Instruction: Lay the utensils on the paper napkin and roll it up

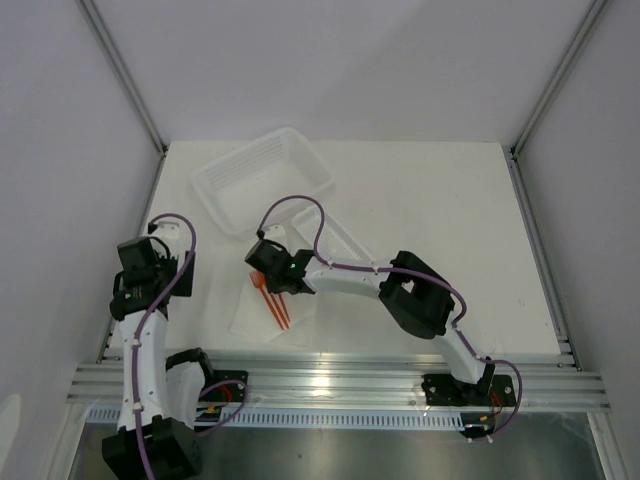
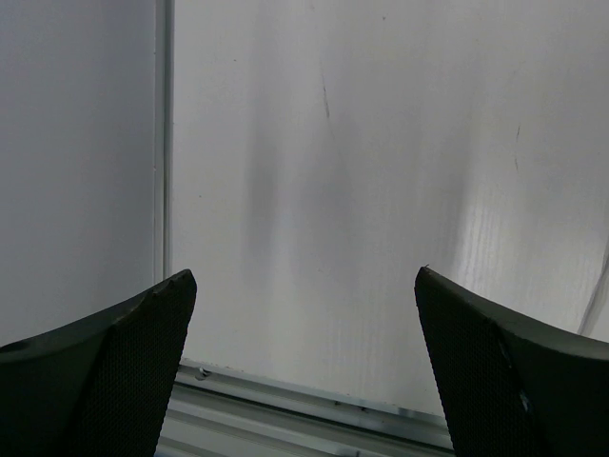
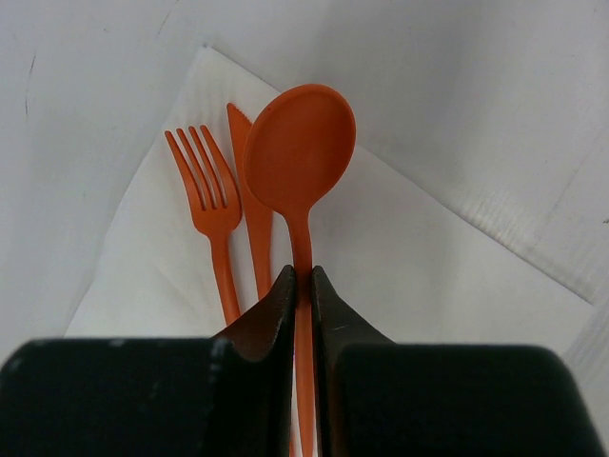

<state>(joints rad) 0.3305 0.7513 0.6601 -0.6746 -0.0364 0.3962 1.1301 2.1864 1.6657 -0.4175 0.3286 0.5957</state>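
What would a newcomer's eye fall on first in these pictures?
The orange spoon stands out most: the right tool is shut on its handle, over the white napkin. A fork and a knife of the same orange lie on the napkin just beside it. The left tool hangs wide open over bare table at the left edge, holding nothing.

On the napkin (image 3: 400, 257) the fork (image 3: 211, 205) and knife (image 3: 255, 219) lie side by side, the spoon (image 3: 300, 143) just beside the knife. The basket (image 1: 240, 153) sits behind them on the tabletop (image 1: 450, 220).
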